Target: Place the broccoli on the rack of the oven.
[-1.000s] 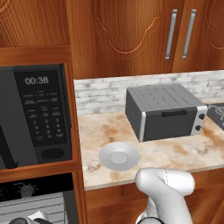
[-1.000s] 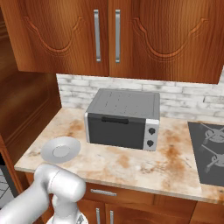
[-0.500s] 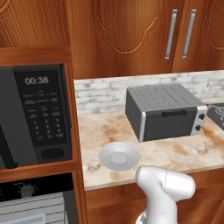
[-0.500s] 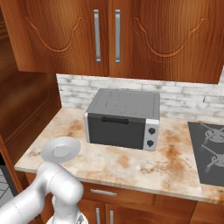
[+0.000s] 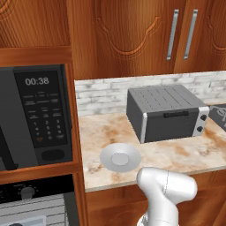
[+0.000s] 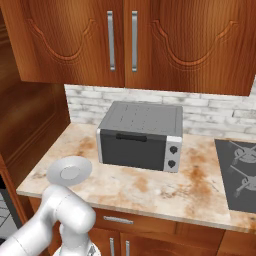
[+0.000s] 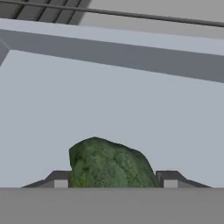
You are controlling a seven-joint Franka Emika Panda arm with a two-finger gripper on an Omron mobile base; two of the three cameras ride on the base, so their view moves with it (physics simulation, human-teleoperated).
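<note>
In the hand view the broccoli (image 7: 109, 166), a dark-green floret, sits between my two dark fingertips (image 7: 59, 179), and my gripper (image 7: 113, 180) is shut on it. Beyond it lie a pale grey flat surface, a darker grey ledge and dark rack bars (image 7: 52, 11) at the top left. In the left base view the oven (image 5: 39, 209) shows at the lower left, with its round knob (image 5: 27, 192) on a dark strip and a ribbed grey front. My white arm (image 5: 165, 194) bends down below the counter edge, so the hand itself is hidden there.
A black microwave (image 5: 33, 117) sits above the oven. On the marbled counter (image 5: 176, 154) stand a round grey-white plate (image 5: 120, 157) and a grey toaster oven (image 5: 165, 112). A cooktop (image 6: 240, 175) lies at the right. Wooden cabinets hang above.
The arm's white elbow has stayed at about the same place in the left base view. Dark shapes seen at the oven front a second ago have gone.
</note>
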